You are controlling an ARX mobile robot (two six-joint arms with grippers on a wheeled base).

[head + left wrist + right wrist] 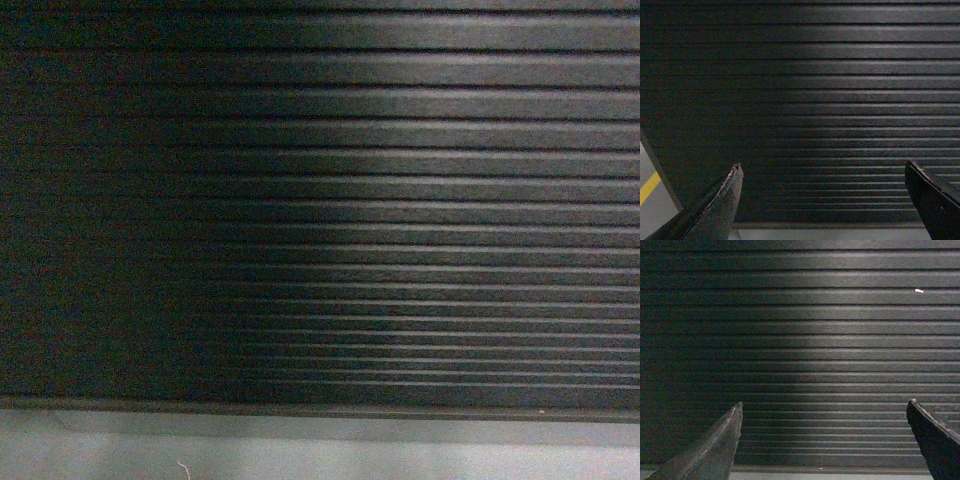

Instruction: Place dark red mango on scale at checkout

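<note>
The checkout [330, 200] fills the head view as a dark front of horizontal ribbed slats above a grey plinth [320, 445]. The same slatted front of the checkout [810, 90] faces the left wrist camera, and the checkout [805, 330] also fills the right wrist view. My left gripper [822, 167] is open, its two dark fingers wide apart with nothing between them. My right gripper [824, 407] is open and empty as well. The dark red mango and the scale are out of view. Neither gripper shows in the head view.
Grey floor [652, 210] with a yellow line [649, 187] shows at the lower left of the left wrist view, past the counter's corner edge. A small white speck [919, 290] sits on one slat in the right wrist view.
</note>
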